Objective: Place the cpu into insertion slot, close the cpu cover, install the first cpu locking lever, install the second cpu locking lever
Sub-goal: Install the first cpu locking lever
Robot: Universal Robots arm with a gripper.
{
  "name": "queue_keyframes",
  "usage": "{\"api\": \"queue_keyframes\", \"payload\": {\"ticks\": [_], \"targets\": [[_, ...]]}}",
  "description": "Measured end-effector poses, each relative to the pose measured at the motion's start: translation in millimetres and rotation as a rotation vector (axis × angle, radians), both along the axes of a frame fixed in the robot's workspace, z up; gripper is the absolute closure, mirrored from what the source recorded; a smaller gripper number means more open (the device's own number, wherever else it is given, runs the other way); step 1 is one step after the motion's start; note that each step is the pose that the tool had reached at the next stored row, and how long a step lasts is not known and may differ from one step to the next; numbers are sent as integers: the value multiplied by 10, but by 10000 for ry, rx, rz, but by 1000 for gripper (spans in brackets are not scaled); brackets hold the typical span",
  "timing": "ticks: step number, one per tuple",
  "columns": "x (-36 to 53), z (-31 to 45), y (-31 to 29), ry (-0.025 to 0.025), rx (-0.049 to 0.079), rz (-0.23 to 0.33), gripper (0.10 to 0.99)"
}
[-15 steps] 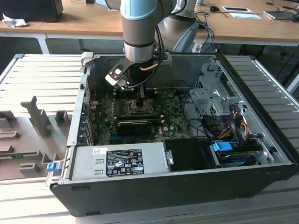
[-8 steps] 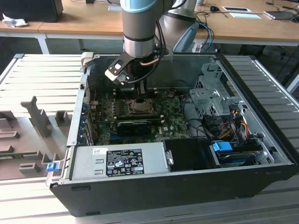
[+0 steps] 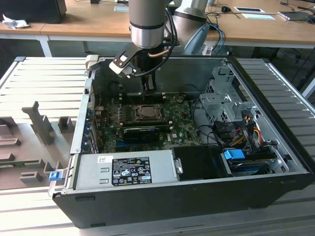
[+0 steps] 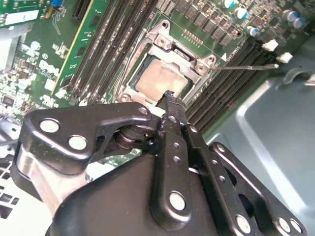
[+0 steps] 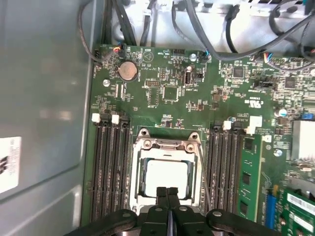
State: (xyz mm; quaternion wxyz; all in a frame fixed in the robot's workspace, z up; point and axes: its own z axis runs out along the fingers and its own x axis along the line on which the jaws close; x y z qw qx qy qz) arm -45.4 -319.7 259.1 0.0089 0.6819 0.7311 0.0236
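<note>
The cpu (image 5: 167,178) lies flat in the insertion slot on the green motherboard (image 5: 162,93), its pale metal top showing through the window of the cpu cover (image 5: 166,144). The silver cover frame lies down around the chip, also seen in the second wrist view (image 4: 162,43). A thin metal locking lever (image 4: 248,67) sticks out from one socket corner over the memory slots. My gripper (image 5: 167,192) hangs just above the socket's edge, fingers pressed together and empty. In the exterior view the gripper (image 3: 149,89) stands over the cpu (image 3: 146,112) inside the open case.
Black memory slots (image 5: 110,167) flank the socket on both sides, with a green memory stick (image 5: 248,172) in one. A power supply (image 3: 123,169), a drive cage (image 3: 224,98) and loose cables (image 3: 241,130) crowd the case. The grey case wall (image 5: 44,98) lies close by.
</note>
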Motion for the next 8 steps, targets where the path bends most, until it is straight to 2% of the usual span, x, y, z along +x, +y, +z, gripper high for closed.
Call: {"api": "queue_keyframes", "payload": {"ticks": [5, 8], "targets": [[0, 229, 0, -1, 2, 0, 980], [0, 302, 0, 0, 1, 1, 980]]}}
